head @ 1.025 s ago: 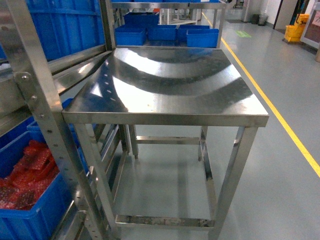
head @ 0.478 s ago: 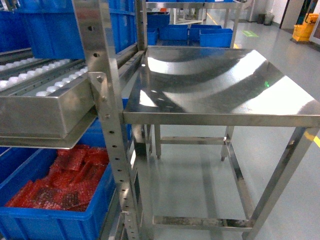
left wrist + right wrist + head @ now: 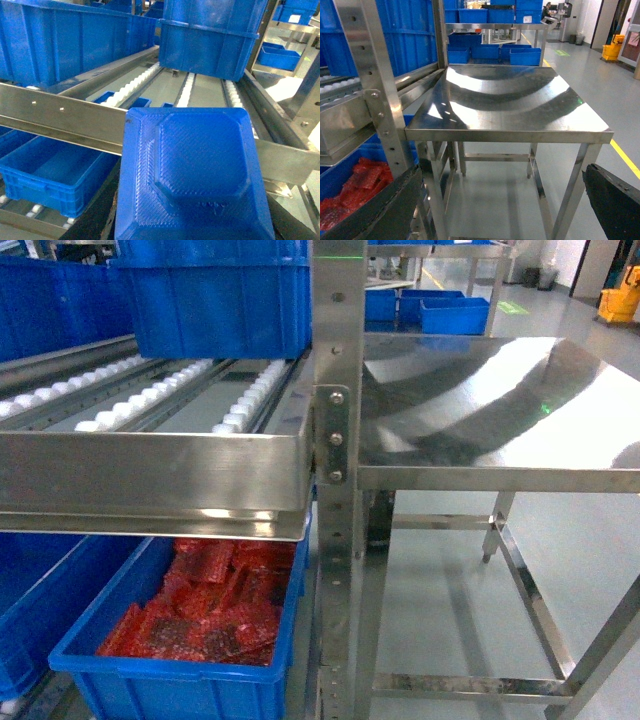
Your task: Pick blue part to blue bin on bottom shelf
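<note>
Cargo in hand: the left gripper [image 3: 195, 225] clamps the blue part [image 3: 192, 170], apparently held high to clear the steel rail [image 3: 65, 117], above and right of the empty blue bin [image 3: 50, 170] on the bottom shelf [image 3: 30, 216]. The right gripper [image 3: 495, 210], spread wide and empty, faces a steel table [image 3: 505, 100], seemingly kept clear.

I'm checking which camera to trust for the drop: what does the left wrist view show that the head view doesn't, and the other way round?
Only the left wrist view shows the blue part filling the foreground, and it shows more of the empty blue bin below the steel rail. Of the two, only the head view shows the crate of red packets, and it shows more of the steel table. Both show the white roller strips and a blue crate on the upper level.
</note>
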